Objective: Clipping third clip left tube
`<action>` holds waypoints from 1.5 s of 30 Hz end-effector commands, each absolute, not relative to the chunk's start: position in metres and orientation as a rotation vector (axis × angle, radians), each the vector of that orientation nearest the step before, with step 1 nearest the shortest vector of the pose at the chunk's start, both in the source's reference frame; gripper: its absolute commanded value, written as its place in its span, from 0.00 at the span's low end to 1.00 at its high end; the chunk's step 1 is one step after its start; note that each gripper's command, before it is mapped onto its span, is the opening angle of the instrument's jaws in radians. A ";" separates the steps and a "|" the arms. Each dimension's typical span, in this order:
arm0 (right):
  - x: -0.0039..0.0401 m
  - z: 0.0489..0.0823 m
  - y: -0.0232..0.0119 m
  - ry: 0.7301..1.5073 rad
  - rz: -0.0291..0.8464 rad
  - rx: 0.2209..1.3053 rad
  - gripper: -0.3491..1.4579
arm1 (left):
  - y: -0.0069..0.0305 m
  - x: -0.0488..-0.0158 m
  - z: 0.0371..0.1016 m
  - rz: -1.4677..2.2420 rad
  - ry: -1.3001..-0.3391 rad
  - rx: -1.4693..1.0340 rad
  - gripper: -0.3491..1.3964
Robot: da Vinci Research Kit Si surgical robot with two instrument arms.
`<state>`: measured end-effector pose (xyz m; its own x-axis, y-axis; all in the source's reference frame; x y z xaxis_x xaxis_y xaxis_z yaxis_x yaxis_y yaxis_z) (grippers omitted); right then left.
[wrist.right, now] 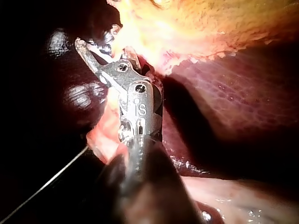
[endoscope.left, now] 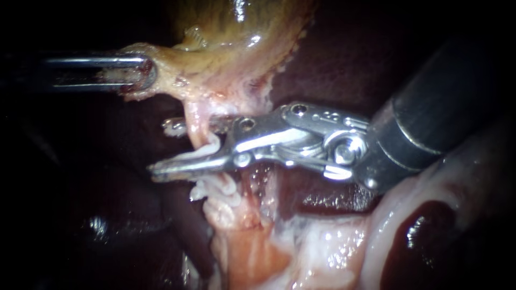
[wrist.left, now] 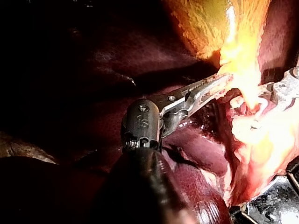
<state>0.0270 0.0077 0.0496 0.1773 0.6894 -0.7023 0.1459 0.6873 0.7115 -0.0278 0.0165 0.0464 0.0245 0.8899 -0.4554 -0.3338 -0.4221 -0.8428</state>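
Dark liver [endoscope.left: 333, 70] lies behind. At ten o'clock, gallbladder [endoscope.left: 231, 32] is clenched by left instrument [endoscope.left: 144, 74]; centrally, left tube [endoscope.left: 194, 121] is straddled by right instrument [endoscope.left: 160, 149], jaws gaping; clipping seemingly not yet done.

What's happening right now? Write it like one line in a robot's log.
left instrument: jaws shut on gallbladder edge | right instrument: jaws open, straddling tube | clipping: not yet done

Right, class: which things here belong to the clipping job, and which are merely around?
Job: right instrument, tube, clips on it, left instrument holding gallbladder.
Merely around: liver, pale tissue beside it.
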 end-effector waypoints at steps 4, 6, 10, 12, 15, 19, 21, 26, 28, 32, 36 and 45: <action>0.0271 0.0482 0.0077 1.374 0.443 0.772 0.46 | 0.0165 -0.0278 0.0464 1.589 -0.633 -1.319 0.00; 0.0271 0.0481 0.0077 1.374 0.443 0.773 0.46 | 0.0165 -0.0278 0.0464 1.589 -0.634 -1.319 0.00; 0.0269 0.0482 0.0077 1.377 0.443 0.773 0.44 | 0.0165 -0.0278 0.0465 1.589 -0.634 -1.319 0.00; 0.0267 0.0483 0.0077 1.373 0.452 0.782 0.42 | 0.0165 -0.0278 0.0465 1.589 -0.634 -1.319 0.00; 0.0262 0.0483 0.0077 1.361 0.484 0.813 0.36 | 0.0165 -0.0278 0.0465 1.589 -0.634 -1.319 0.00; 0.0258 0.0483 0.0078 1.347 0.516 0.844 0.30 | 0.0165 -0.0278 0.0465 1.589 -0.634 -1.319 0.00; 0.0257 0.0484 0.0078 1.340 0.534 0.861 0.25 | 0.0165 -0.0278 0.0465 1.589 -0.634 -1.319 0.00; 0.0252 0.0484 0.0077 1.333 0.545 0.885 0.00 | 0.0165 -0.0278 0.0465 1.589 -0.633 -1.319 0.00; 0.0251 0.0485 0.0077 1.330 0.549 0.890 0.00 | 0.0165 -0.0278 0.0465 1.589 -0.633 -1.319 0.00; 0.0251 0.0486 0.0078 1.324 0.562 0.903 0.00 | 0.0165 -0.0279 0.0465 1.589 -0.633 -1.319 0.00; 0.0250 0.0489 0.0080 1.325 0.559 0.905 0.00 | 0.0165 -0.0278 0.0465 1.589 -0.633 -1.319 0.00; 0.0248 0.0499 0.0083 1.326 0.551 0.909 0.00 | 0.0166 -0.0279 0.0465 1.589 -0.633 -1.319 0.00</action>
